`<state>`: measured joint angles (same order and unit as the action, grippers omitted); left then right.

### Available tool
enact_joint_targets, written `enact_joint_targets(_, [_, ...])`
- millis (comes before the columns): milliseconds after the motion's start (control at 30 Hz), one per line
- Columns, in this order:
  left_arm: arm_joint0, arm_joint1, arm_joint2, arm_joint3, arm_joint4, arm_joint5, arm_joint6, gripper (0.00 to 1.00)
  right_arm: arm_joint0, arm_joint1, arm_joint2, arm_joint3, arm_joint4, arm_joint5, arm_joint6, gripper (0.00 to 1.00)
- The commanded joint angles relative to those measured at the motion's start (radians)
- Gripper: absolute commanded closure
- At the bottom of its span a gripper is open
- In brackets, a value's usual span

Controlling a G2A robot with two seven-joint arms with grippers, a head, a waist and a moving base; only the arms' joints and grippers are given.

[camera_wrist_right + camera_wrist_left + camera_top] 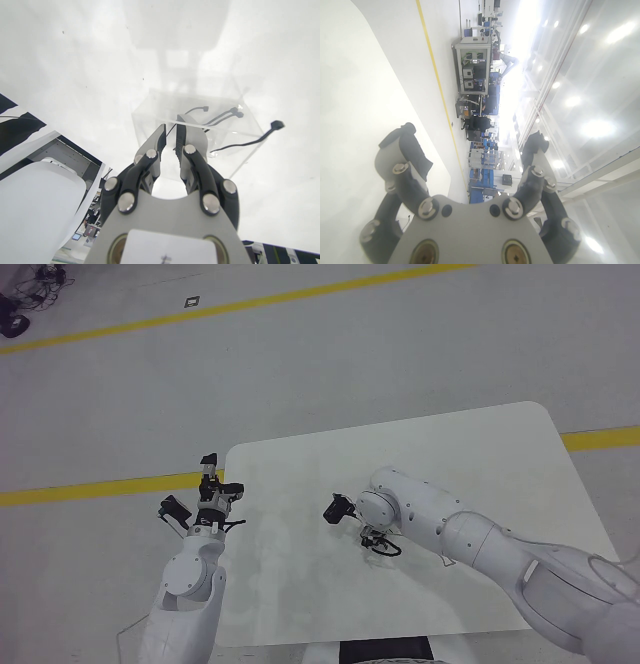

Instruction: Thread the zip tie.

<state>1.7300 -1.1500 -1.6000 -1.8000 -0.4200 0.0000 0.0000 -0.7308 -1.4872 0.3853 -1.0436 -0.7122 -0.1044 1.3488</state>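
Near the middle of the desk, somewhat toward its left edge, the right pincer points down at a clear plastic box standing on the white top. Its fingers stand a narrow gap apart, and the thin black tail of a zip tie crosses that gap at the tips without being visibly clamped. Inside the box lie several black zip ties, their square heads toward the wall away from the pincer. One more zip tie rests across the box's rim, with its head sticking out past the corner above the desk. Farther off, at the left edge of the desk, the left pincer hangs just off the surface and aims out over the floor, its fingers spread wide with nothing between them. Beyond that edge a yellow line runs along the grey floor.
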Motion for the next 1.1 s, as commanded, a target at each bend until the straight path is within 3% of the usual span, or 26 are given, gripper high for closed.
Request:
enact_joint_targets(0, [0.0,0.0,0.0,0.0,0.0,0.0,0.0,0.0,-0.001,-0.002,0.0,0.0,-0.006,0.006,0.001,0.87])
enact_joint_targets(133, [0.0,0.0,0.0,0.0,0.0,0.0,0.0,0.0,-0.002,-0.004,0.003,0.0,-0.013,0.011,0.003,0.83])
enact_joint_targets(1067, [0.0,0.0,0.0,0.0,0.0,0.0,0.0,0.0,-0.031,0.008,0.054,-0.039,-0.084,0.027,0.006,0.79])
